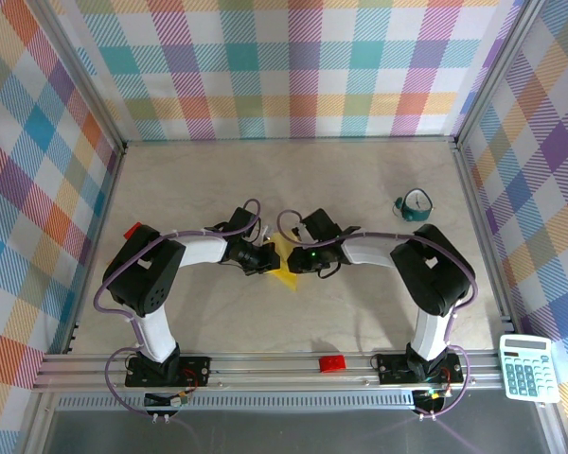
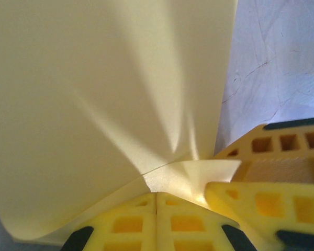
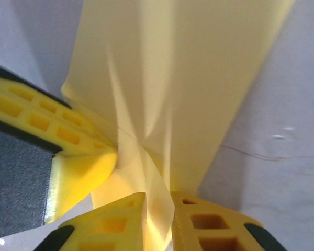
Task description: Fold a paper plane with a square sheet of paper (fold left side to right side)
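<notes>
Left fingers [image 2: 125, 225] are pressed together, pinching a corner of the yellow paper sheet [image 2: 104, 94], which fans out ahead of their tips. Right fingers [image 3: 209, 227] are open around a creased fold of the same sheet, which runs up between them. Both pairs meet almost tip to tip over the desk [image 1: 265, 180], with the sheet caught between them and one edge sticking out on their near side.

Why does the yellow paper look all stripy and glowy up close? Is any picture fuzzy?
Left wrist view: bright streaks fan across the square sheet of paper from its bent corner, and it looks fairly sharp. Right wrist view: the bends catch light, making pale and shaded bands, slightly soft. Top view: even light, crisp, no glare.
</notes>
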### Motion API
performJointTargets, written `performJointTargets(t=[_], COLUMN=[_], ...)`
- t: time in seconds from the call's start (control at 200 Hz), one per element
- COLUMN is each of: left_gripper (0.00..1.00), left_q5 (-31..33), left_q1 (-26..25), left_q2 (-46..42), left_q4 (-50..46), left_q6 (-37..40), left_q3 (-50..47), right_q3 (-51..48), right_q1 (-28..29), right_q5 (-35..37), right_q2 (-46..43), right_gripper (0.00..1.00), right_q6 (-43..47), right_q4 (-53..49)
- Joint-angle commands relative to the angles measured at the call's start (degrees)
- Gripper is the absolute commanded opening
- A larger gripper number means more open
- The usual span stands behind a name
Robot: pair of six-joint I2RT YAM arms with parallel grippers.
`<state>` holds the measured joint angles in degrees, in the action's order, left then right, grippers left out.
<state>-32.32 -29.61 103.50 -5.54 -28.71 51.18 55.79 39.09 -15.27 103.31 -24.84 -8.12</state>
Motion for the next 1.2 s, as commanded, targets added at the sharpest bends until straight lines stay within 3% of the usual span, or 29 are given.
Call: performJointTargets(t=[0.0, 0.17, 0.355, 0.505, 1.195], left_gripper=[0.01, 0.00, 0.00, 0.00, 0.00], left_q5=[5.1, 5.1, 5.1, 5.1, 5.1], left_q1=[-0.5, -0.5, -0.5, -0.5, -0.5], left_q2=[2.1, 1.9, 1.6, 1.7, 1.9], left_q4=[-4.3, -4.0, -4.0, -4.0, -4.7], left_q6=[1.2, 1.0, 1.0, 0.9, 1.2], left_q3=[-2.1, -2.2, -1.9, -1.7, -1.1], right_q3=[0.4, -1.7, -3.9, -4.4, -4.4], right_q1=[-2.2, -3.4, -2.5, 0.9, 2.1], right_q5=[-0.5, -1.4, -13.9, -19.6, -17.1], right_q2=[-4.3, -8.8, -9.1, -5.8, 0.6], right_gripper=[0.27, 0.30, 0.09, 0.03, 0.03], right_q6=[-0.4, 0.2, -3.9, -6.9, -7.4], right_q4=[-2.6, -5.6, -3.0, 0.8, 1.0])
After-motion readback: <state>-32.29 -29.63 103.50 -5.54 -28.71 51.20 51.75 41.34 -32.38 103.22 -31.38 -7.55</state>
